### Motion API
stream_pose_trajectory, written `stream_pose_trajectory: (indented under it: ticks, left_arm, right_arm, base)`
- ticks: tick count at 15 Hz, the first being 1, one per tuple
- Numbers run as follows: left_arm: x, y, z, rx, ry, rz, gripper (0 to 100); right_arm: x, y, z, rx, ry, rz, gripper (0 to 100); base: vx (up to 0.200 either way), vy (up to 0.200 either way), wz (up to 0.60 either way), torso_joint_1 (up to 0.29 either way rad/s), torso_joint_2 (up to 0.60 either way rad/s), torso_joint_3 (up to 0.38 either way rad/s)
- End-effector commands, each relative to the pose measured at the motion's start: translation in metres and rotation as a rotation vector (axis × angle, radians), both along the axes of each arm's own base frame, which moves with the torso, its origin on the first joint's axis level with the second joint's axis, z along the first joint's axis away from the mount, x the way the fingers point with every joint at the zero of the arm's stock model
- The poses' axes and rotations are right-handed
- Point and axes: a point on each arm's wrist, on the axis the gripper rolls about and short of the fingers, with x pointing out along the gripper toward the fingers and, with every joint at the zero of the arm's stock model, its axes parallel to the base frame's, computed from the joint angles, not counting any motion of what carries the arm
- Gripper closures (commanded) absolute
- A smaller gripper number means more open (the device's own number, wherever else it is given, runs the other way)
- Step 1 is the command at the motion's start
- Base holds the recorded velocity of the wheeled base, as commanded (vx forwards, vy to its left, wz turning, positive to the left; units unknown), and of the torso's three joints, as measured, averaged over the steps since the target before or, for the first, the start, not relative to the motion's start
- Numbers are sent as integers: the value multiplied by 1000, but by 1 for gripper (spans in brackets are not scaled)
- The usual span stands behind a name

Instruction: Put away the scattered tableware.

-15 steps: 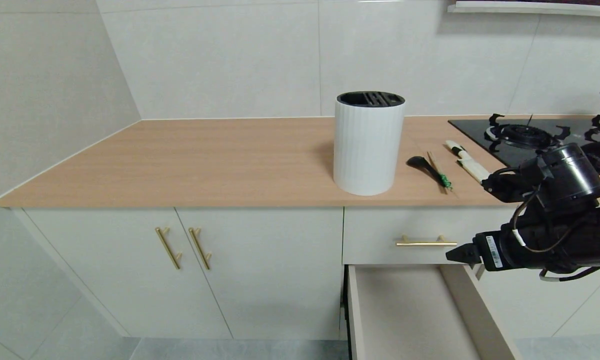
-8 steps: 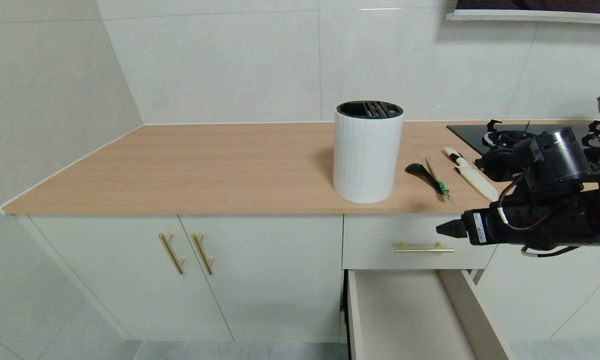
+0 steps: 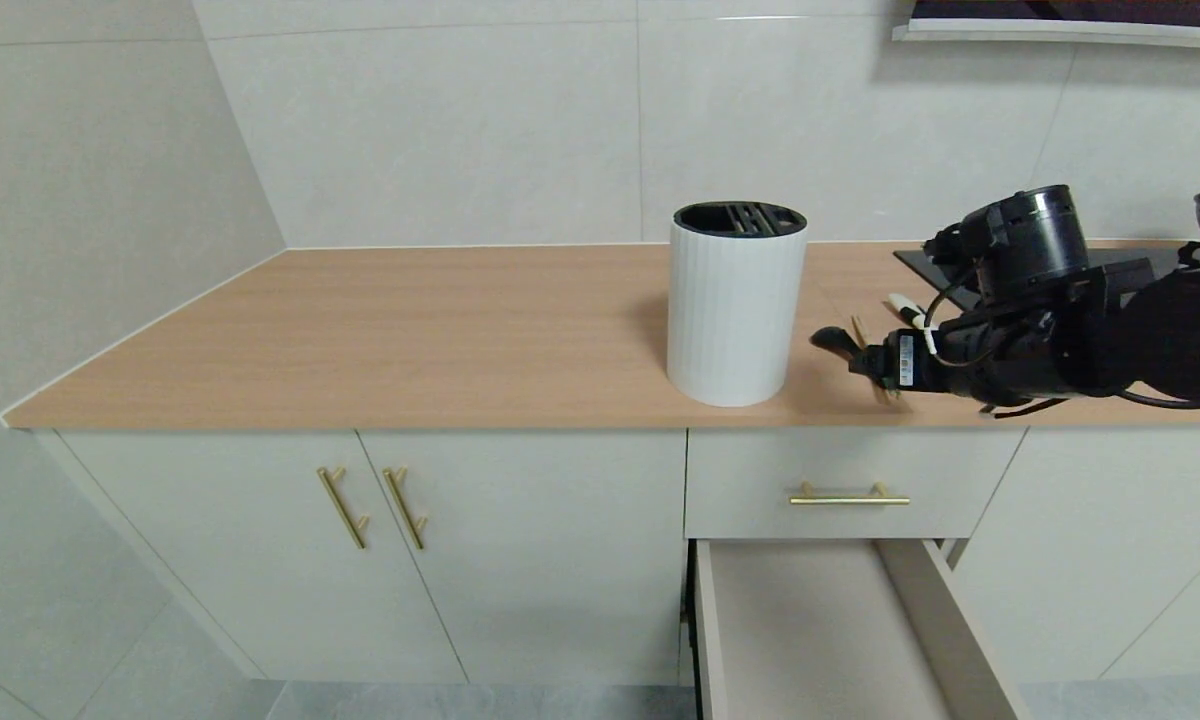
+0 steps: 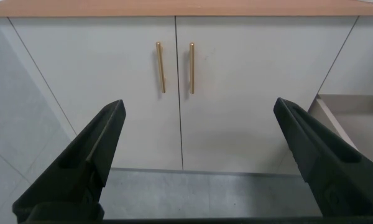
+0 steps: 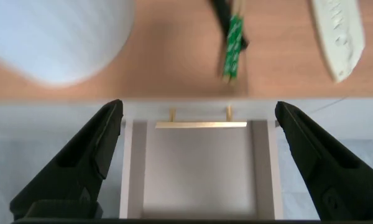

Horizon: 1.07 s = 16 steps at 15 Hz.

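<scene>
Where the right end effector (image 3: 857,360) hovers, white holder (image 3: 735,300) flanks spoon (image 3: 828,338); drawer (image 3: 810,620) open.

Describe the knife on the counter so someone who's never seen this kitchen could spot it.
Find the wooden countertop and the tall white ribbed holder standing on it. The knife lies between that holder and the black stove, on the stove side. Unlike the dark spoon and thin chopsticks beside it, it has a broad cream blade.
</scene>
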Motion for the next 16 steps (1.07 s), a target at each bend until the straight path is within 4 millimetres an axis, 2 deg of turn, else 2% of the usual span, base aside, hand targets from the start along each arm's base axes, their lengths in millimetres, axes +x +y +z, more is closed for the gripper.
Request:
stream_pose_trajectory:
  ticks: [1,4,7,12,16]
  left_arm:
    - [0,0,0,0,0,1,0]
    - [0,0,0,0,2,1,0]
    - [0,0,0,0,0,1,0]
    - [0,0,0,0,0,1,0]
    - [0,0,0,0,0,1,0]
  right_arm:
    - [17,-3,-13,-16,26,-36,0]
    - [25,-1,-22,-22,42,-43,0]
    - [42,0,-40,-27,68,-80,0]
    - [57,-7,-48,-9,74,-126,0]
    - [59,-10,-48,-6,72,-134,0]
  base:
    - [0,0,0,0,0,0]
    - [0,0,0,0,0,0]
    - [0,0,0,0,0,0]
    - [0,0,0,0,0,0]
    - [0,0,0,0,0,0]
